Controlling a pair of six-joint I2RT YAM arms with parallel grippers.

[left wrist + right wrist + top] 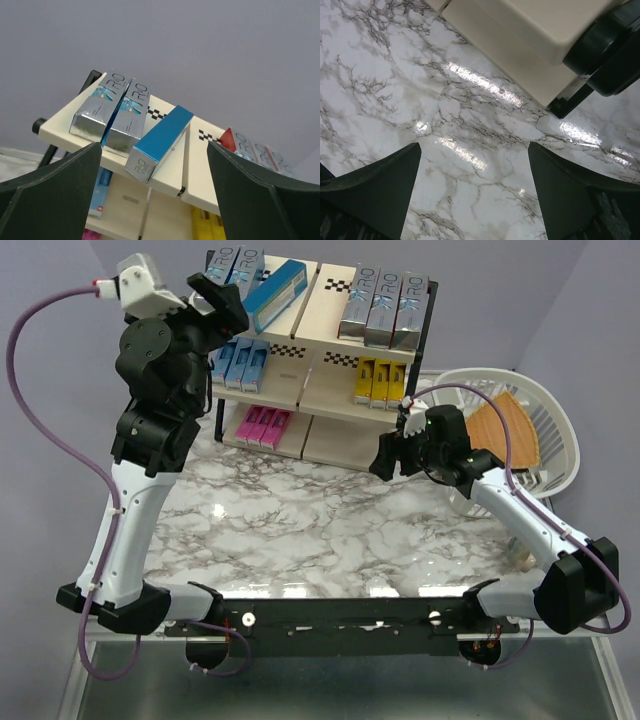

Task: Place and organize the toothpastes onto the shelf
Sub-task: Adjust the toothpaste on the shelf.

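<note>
The shelf (328, 295) stands at the back of the marble table. On its top left board two silver toothpastes (236, 264) lie straight, and a blue-topped one (272, 295) lies askew beside them, one end past the board's front edge. My left gripper (222, 302) hangs open just in front of that box, touching nothing. The left wrist view shows the askew box (160, 140) free between the open fingers of the left gripper (154, 165). Three silver boxes (385, 305) fill the top right; blue (240, 362), yellow (378, 380) and pink (262, 425) ones sit lower. My right gripper (385, 455) is open and empty.
A white basket (555, 405) at the right holds a wedge-shaped wooden board (505, 430). The right gripper (474, 150) hovers over the marble tabletop (395, 75), close to the shelf's bottom board (520, 65) and its black foot (570, 102).
</note>
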